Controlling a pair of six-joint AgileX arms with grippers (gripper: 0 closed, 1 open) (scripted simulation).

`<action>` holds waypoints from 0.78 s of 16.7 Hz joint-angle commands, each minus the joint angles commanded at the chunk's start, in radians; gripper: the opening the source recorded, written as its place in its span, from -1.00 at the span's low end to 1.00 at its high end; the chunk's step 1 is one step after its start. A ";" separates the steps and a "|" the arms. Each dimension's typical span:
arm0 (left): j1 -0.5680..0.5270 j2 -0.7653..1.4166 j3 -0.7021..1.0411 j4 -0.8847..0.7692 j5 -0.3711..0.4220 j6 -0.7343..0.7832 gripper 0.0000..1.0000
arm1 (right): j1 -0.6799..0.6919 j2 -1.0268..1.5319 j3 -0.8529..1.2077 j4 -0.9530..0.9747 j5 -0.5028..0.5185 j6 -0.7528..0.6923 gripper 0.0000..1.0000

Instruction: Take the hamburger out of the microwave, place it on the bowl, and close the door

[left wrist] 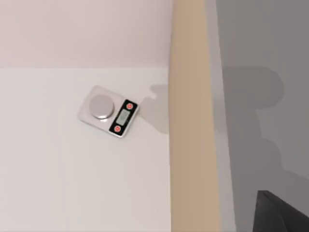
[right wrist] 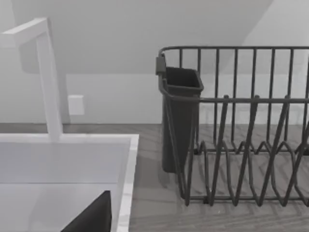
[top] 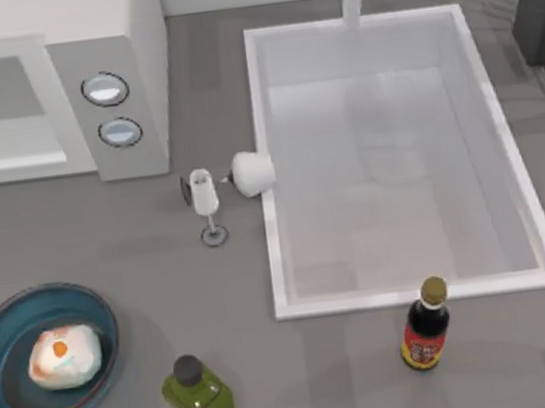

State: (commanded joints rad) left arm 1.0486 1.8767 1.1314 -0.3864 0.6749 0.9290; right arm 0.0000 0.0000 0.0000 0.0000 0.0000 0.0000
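Half the microwave (top: 109, 85) cut off.

in the left wrist view a corner of the left arm (left wrist: 285, 215) shows as a flat, matte, near-black slab with a straight slanted edge and a slightly lighter charcoal strip running along that edge. in the right wrist view a piece of the right arm (right wrist: 94, 217) shows as a plain dark charcoal wedge with a smooth face, one straight slanted edge and one straight side meeting at a sharp corner. both pieces are uniformly dark, dull in finish and angular, with crisp straight borders.
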 joint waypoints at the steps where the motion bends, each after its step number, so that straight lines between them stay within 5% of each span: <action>1: -0.008 -0.013 -0.013 0.008 -0.004 -0.008 -1.00 | 0.000 0.000 0.000 0.000 0.000 0.000 1.00; 9: -0.153 -0.277 -0.350 0.166 -0.075 -0.168 -1.00 | 0.000 0.000 0.000 0.000 0.000 0.000 1.00; 13: -0.170 -0.308 -0.383 0.186 -0.084 -0.188 -1.00 | 0.000 0.000 0.000 0.000 0.000 0.000 1.00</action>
State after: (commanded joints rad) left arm 0.8787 1.5686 0.7488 -0.2005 0.5912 0.7407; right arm 0.0000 0.0000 0.0000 0.0000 0.0000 0.0000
